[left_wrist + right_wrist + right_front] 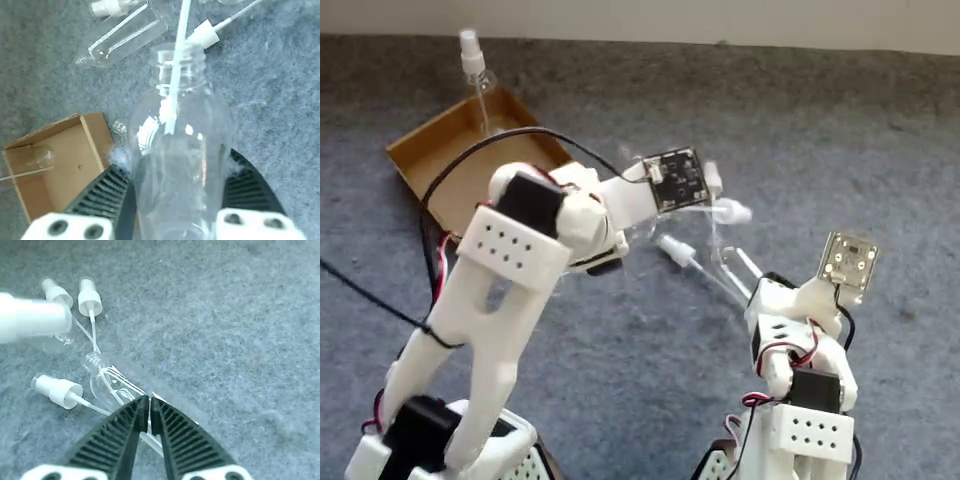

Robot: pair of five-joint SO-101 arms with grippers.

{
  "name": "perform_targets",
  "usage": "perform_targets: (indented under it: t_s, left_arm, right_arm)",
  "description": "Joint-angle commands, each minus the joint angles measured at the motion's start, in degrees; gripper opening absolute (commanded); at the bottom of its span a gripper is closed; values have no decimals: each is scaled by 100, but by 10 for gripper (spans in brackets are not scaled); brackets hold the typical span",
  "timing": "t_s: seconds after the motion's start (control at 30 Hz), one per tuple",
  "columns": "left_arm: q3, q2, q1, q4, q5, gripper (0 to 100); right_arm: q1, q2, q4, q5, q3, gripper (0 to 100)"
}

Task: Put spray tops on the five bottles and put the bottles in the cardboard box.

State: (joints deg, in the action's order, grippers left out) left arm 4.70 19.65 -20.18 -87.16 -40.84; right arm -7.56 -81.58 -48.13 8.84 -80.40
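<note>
Our left arm (510, 260) reaches out to the middle of the grey tabletop (880, 130). Its jaws hug a clear bottle (180, 135) round its fat part, one jaw on each side. The open neck points away from the arm. We think the bottle is held this way so the neck stays free for a top to go in. A thin white tube (176, 75) pokes down into the neck. We cannot see what is on its other end.

Our right arm (800, 340) sits near us on the right. Its jaws are squeezed almost together. They seem to hold nothing, and the thin stem of a spray top (57, 390) lies just below them. We think holding the stem would let the arm steer it into a neck. But the stem is bendy and could slip.

Two more loose tops (90, 299) and another empty bottle (125, 37) lie close together in the middle. Both arms can get to them there.

The cardboard box (440, 150) sits at the far left with its open side up, ready to take bottles. One capped bottle (475, 70) leans up at the box's far corner. So we guess one is done and most of the job is left to do.
</note>
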Motion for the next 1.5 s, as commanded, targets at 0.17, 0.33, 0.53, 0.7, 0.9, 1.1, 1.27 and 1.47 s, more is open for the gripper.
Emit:
perform_targets:
  t_s: [0.17, 0.33, 0.53, 0.7, 0.9, 1.1, 1.27, 1.47]
  left_arm:
    - [-40, 1174, 57, -35, 62, 60]
    - [75, 1622, 57, -26, 70, 60]
    - [866, 2211, 57, 18, 70, 60]
    - [1279, 2721, 48, 26, 70, 60]
    - [1516, 2985, 48, 18, 70, 60]
    - [1807, 3002, 48, 18, 70, 60]
    - [2044, 3002, 48, 18, 62, 60]
    - [2378, 3002, 48, 141, 62, 61]
  right_arm:
    - [-66, -101, 163, -79, 57, 18]
    - [-57, -101, 163, -79, 57, 18]
    - [189, -92, 725, -44, 57, 18]
    - [1341, -66, 927, -35, 57, 18]
    - [1798, -110, 936, -35, 84, 18]
    - [1798, -110, 954, -62, 154, 18]
    - [1789, -110, 1367, -44, 479, 18]
    - [1798, -101, 1578, -79, 576, 18]
